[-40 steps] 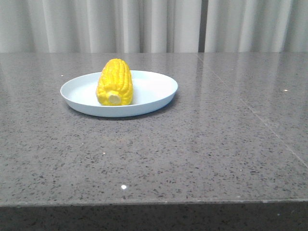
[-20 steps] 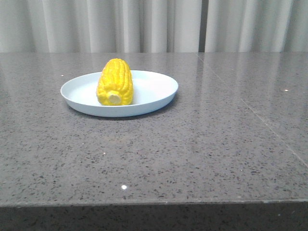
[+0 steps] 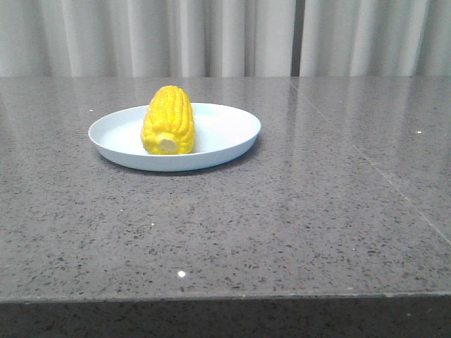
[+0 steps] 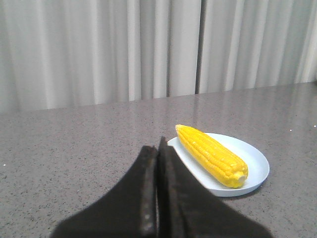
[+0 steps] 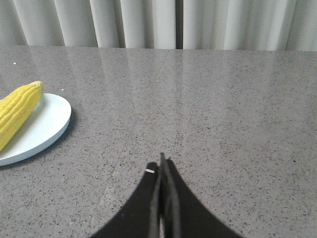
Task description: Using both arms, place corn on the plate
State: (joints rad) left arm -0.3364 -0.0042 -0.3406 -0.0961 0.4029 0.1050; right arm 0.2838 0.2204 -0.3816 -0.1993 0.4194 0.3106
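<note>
Hands (image 4: 158, 148) (image 5: 162, 163) closed, tapering black; knobbly yellow corn (image 3: 168, 120) on round plate (image 3: 225, 134).

Front camera low, near table (image 3: 296, 232) edge, facing forward toward curtain (image 3: 211, 35); plate (image 3: 225, 130) with corn (image 3: 169, 116) left of centre, fairly close.

Left wrist camera above own closed fingers (image 4: 148, 198), facing across table (image 4: 59, 148) to curtain (image 4: 99, 49); plate (image 4: 255, 161) and corn (image 4: 210, 153) near, off to one side.

Right wrist camera behind own closed fingers (image 5: 171, 208), same facing; plate (image 5: 47, 121) and corn (image 5: 17, 111) cut by frame edge.

All three views share plate, corn, table, curtain.
</note>
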